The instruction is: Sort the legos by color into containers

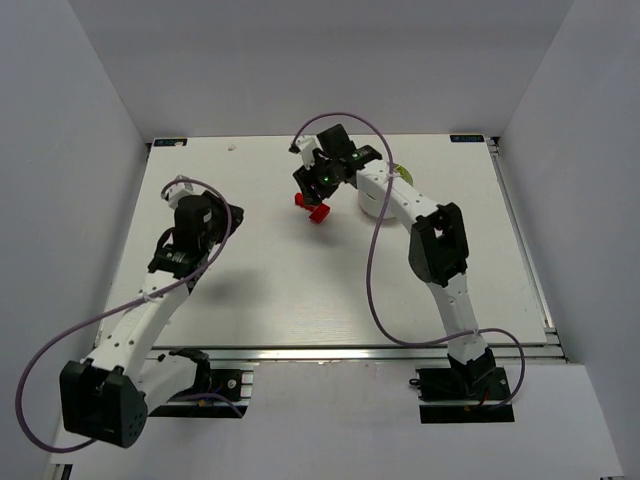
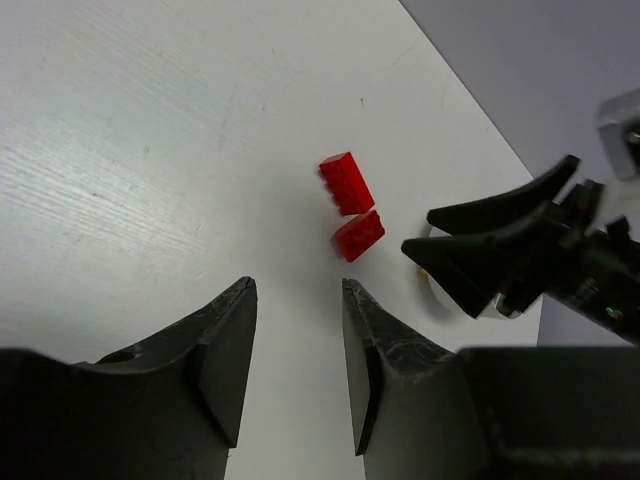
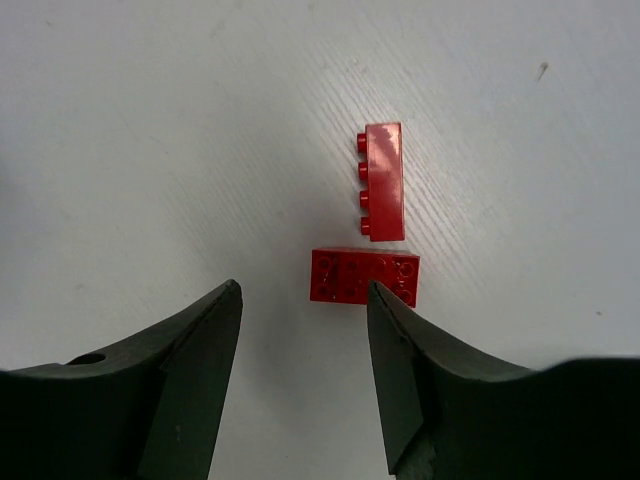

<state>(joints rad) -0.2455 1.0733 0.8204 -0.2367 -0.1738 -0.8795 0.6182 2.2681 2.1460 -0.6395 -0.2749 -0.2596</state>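
Note:
Two red legos lie side by side on the white table. One [image 3: 385, 180] rests on its side with studs pointing left; the other [image 3: 362, 276] lies flat, studs up. My right gripper [image 3: 303, 290] hovers open just short of them, its right fingertip [image 3: 385, 310] overlapping the flat brick's end, and nothing is between the jaws. From above, the right gripper [image 1: 312, 192] is over the red legos [image 1: 318, 212]. My left gripper [image 2: 297, 285] is open and empty, well short of the same bricks [image 2: 357, 235]. The right arm hides most of the dish [image 2: 437, 295].
A yellow-green sliver [image 1: 404, 172] shows at the dish's edge behind the right arm. The right gripper's black fingers [image 2: 470, 215] reach in from the right of the left wrist view. White walls enclose the table on three sides.

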